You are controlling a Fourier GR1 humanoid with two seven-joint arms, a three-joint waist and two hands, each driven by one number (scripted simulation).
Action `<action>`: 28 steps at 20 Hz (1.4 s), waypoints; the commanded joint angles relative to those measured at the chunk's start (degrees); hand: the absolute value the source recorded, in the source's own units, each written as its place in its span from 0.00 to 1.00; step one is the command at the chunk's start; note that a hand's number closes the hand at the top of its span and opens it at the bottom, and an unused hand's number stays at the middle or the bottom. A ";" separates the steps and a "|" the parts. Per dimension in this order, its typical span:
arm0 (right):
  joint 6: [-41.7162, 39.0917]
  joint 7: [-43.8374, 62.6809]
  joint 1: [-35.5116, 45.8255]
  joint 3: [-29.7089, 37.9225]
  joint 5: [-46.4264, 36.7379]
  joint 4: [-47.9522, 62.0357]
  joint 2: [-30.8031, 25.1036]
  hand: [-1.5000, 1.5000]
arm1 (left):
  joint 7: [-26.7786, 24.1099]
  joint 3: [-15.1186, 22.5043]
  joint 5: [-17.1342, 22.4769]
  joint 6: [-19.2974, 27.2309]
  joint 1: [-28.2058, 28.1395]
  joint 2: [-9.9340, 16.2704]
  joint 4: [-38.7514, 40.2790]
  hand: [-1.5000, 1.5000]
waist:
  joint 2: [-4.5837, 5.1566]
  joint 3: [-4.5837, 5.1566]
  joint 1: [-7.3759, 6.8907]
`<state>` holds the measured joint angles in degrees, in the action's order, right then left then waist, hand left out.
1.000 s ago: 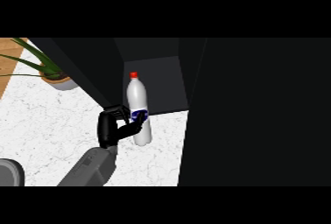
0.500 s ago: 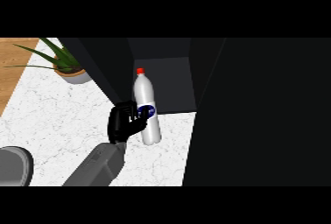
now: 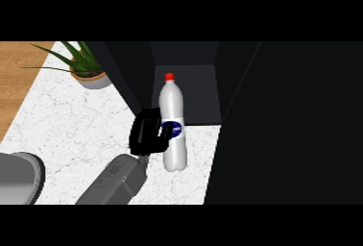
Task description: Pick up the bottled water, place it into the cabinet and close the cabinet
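Grey forearm comes in from the lower edge of the head view and ends in a black hand (image 3: 149, 132), its fingers curled round the middle of the bottled water (image 3: 172, 126) at the dark label. From its place left of centre it looks like the robot's left hand, though the pictures give no second arm to compare; the other hand is nowhere in view. At the lower left corner a grey rounded object (image 3: 18, 178) sits on the white marbled counter (image 3: 71, 125), well apart from the hand.

The bottle is upright, red cap on top. Its base shows against the counter just before the cabinet's front edge, while its neck and cap stand against the dark recess of the cabinet (image 3: 191, 91). Whether the base rests on the counter or hangs just above it cannot be told.

Farther back, at the left, a potted plant (image 3: 85, 72) stands on the counter near a strip of wooden surface (image 3: 18, 77).

By this reckoning the pick-up is done and the carry nearly so. The bottle must yet be set inside and released, and the cabinet closed; a broad black panel (image 3: 297, 120) at the right may be its open door.
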<state>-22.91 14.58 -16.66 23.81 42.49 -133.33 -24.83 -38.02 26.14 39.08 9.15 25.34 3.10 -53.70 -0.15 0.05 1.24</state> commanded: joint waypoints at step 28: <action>10.57 9.55 5.96 -35.78 -11.91 -15.64 2.78 1.00 | 0.15 -7.11 -0.13 -12.26 -38.08 32.35 -38.77 0.00 | -0.92 0.24 -2.56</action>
<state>-17.13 20.00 -11.49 -6.42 41.38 -135.23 -22.39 -36.74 20.49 39.68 -2.76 -9.77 32.50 -89.22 -0.86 0.22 -1.07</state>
